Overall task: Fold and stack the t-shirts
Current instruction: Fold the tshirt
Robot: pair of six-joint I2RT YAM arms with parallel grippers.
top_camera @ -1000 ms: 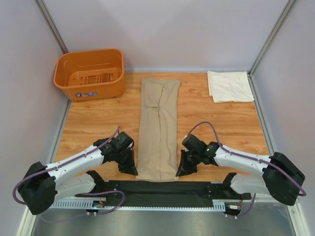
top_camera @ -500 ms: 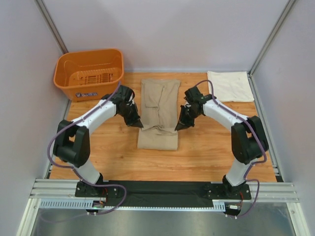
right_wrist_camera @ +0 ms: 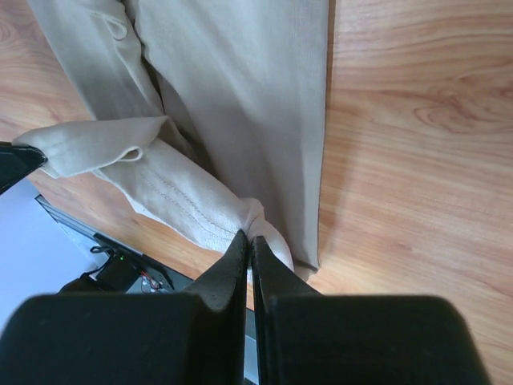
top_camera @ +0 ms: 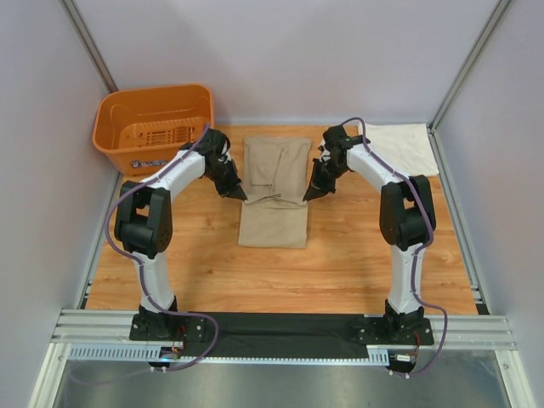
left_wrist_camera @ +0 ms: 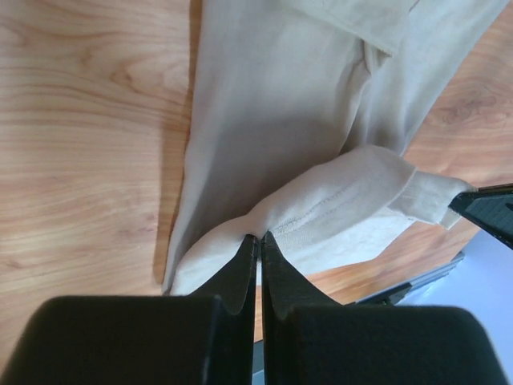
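The tan-khaki t-shirt [top_camera: 274, 191] lies in a long folded strip at the middle of the table, its near hem lifted and doubled back over itself. My left gripper [top_camera: 240, 195] is shut on the hem's left corner [left_wrist_camera: 264, 233]. My right gripper [top_camera: 308, 195] is shut on the hem's right corner [right_wrist_camera: 252, 224]. Both hold the hem just above the shirt's middle. The cream-white t-shirt [top_camera: 399, 140] lies folded at the far right corner, partly behind my right arm.
An orange plastic basket [top_camera: 153, 127] stands at the far left corner, close to my left arm. White walls with metal posts enclose the table on three sides. A black rail [top_camera: 280, 331] runs along the near edge.
Both grippers have carried the tan shirt's near hem away from the near edge toward the far side, folding the strip over itself. Both arms are now stretched out.
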